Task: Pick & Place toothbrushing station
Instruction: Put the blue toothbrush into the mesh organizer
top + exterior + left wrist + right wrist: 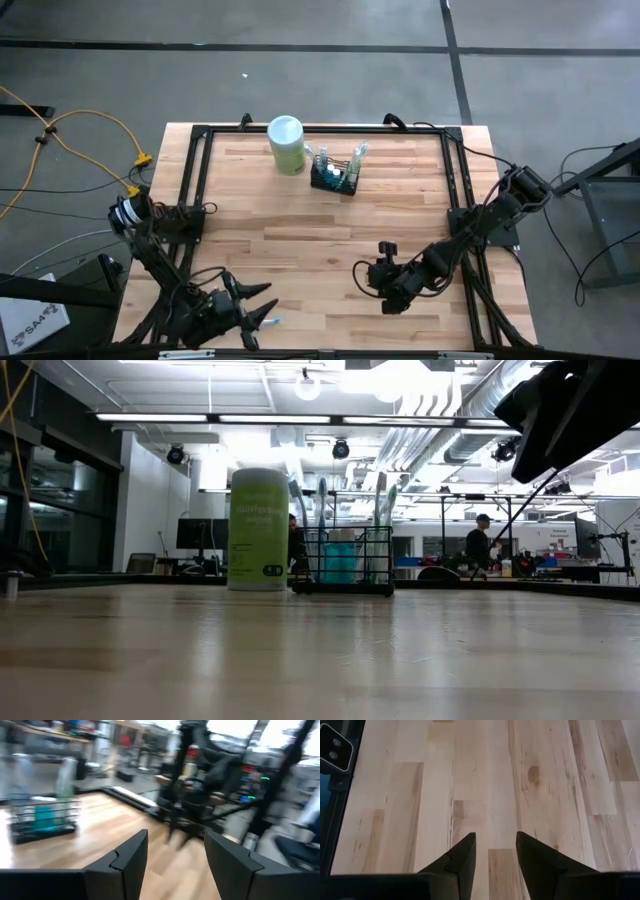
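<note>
The toothbrushing station, a small black wire basket [333, 179] with toothbrushes and a blue cup in it, stands on its base near the table's far edge; it also shows in the low view [343, 563] and the left wrist view [44, 820]. My left gripper [262, 310] is open and empty near the table's near-left corner, its fingers [132, 857] apart. My right gripper [362, 281] is open and empty over bare wood at the near right, its fingers [465, 855] pointing down at the table.
A pale green canister with a white lid [286, 144] stands just left of the basket, also in the low view [258, 530]. A black frame [196, 180] runs along the table's sides. Bare wood lies between the grippers and the basket.
</note>
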### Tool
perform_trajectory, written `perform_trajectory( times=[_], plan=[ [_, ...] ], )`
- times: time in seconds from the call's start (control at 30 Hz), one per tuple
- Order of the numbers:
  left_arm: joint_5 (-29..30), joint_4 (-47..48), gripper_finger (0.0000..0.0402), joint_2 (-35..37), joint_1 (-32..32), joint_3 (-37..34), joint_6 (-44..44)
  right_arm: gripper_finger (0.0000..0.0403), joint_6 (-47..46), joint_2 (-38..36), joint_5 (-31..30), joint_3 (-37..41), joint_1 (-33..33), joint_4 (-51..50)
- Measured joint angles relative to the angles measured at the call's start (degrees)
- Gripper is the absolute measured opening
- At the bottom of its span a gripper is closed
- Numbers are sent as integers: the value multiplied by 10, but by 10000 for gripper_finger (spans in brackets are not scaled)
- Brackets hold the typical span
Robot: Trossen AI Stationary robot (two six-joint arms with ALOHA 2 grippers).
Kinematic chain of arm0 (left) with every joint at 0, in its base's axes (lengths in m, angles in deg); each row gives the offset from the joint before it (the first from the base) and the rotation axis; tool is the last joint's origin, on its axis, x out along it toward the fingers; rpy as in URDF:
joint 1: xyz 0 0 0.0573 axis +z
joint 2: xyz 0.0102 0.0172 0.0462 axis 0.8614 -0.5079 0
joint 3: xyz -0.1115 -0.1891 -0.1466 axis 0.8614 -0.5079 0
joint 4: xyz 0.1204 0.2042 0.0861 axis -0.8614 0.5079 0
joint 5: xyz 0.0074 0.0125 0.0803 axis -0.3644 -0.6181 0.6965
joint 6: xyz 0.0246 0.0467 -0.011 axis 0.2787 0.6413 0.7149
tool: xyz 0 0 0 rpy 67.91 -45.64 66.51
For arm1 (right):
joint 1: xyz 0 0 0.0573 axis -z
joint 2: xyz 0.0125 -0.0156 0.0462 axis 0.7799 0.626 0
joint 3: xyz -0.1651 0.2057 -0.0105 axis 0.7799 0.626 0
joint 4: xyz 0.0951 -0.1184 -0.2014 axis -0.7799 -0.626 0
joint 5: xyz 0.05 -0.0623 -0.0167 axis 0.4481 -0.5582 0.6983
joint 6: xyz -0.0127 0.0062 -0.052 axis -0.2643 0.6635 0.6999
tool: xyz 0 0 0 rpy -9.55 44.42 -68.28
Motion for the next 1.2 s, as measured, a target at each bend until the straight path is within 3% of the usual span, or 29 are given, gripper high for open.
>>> perform_trajectory(
  times=[0.13,0.27,0.4,0.53,0.73,0.93,1.1,1.2],
  plan=[
    [-104,0,191,-3,-4,3,-24,133,3,0,-2,0,0,0],
    [-175,20,191,-2,12,46,30,133,3,0,-2,0,3,0],
    [-223,116,191,-2,31,119,87,133,3,0,-2,0,7,1],
    [-272,273,191,-2,50,195,79,133,3,0,-2,0,8,2],
    [-359,552,191,-2,80,291,-71,133,3,0,-2,0,8,5],
    [-514,842,191,-2,109,348,-311,133,3,0,-2,0,8,5],
    [-619,999,191,-2,128,349,-480,133,3,0,-2,0,7,5],
    [-647,1070,191,-2,135,349,-557,133,3,0,-2,0,7,5]
  ],
)
